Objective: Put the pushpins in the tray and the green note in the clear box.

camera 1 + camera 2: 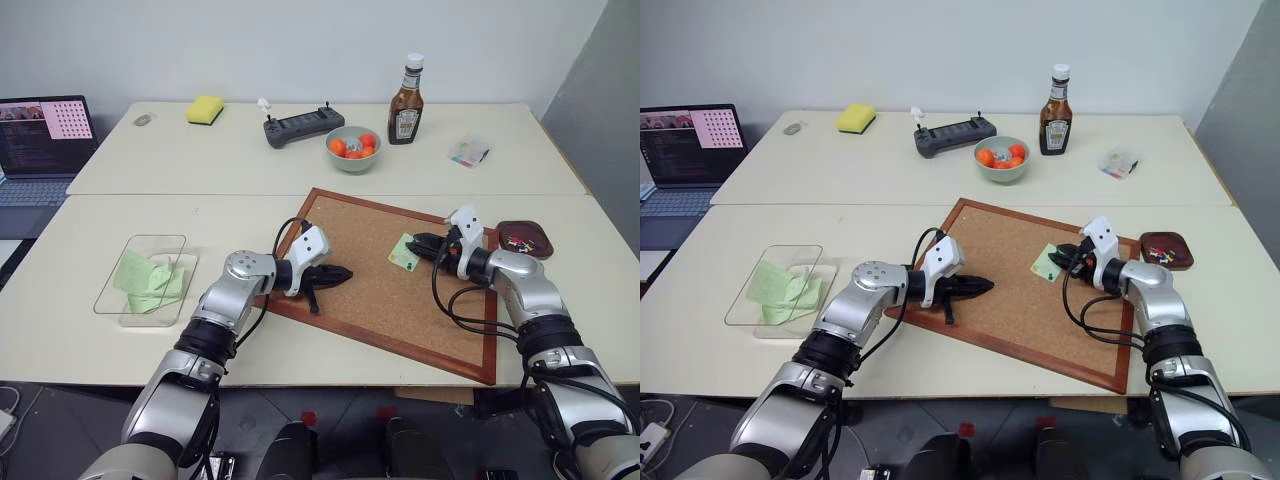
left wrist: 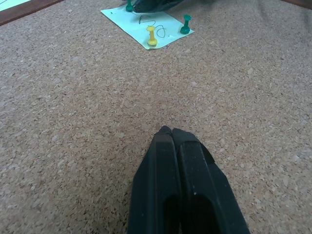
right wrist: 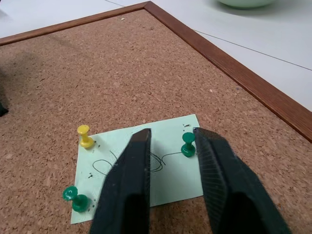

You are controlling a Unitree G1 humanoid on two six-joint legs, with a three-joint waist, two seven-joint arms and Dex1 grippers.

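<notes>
At the far left a shallow transparent plastic clear box is sitting on the pale tabletop, already holding a few pale-green paper slips. Moving right, the left gripper is resting over the near edge of the wood-framed cork board, its two black fingers pressed together on nothing. Further right, the small pale-green square green note is lying flat on the grainy cork, pinned by three pushpins (two dark green, one yellow), and the right gripper is hovering over it with a narrow gap between its fingers, the nearest green pin just beside one finger rather than pinched. The pins are looking tiny, hard and smooth, so each probably needs a pinch on its waisted plastic head and a straight pull; the note is looking thin and limp, likely to tear if dragged before they are out. At the far right the small red-brown rounded tray is holding a few coloured pins.
</notes>
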